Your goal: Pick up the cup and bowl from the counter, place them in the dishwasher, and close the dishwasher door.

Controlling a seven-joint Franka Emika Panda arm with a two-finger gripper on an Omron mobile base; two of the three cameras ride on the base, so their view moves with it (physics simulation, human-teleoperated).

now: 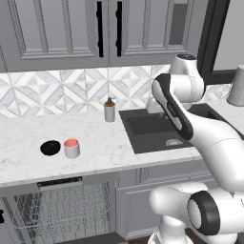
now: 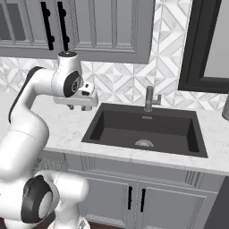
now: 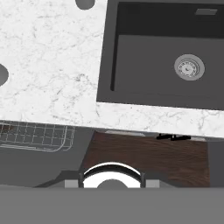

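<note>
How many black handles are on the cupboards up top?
2 in the left base view: left handle and right handle, side by side above the soap bottle. More may be hidden off-frame.

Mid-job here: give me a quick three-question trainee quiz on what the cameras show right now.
1. True or false: the cup stands right of the bowl in the left base view.
2. Which sits nearest the sink? A) bowl B) cup C) soap bottle
3. Fill in: the dishwasher below the counter stands ____.

Key: 1 true. 2 C. 3 open, its wire rack showing.
</note>
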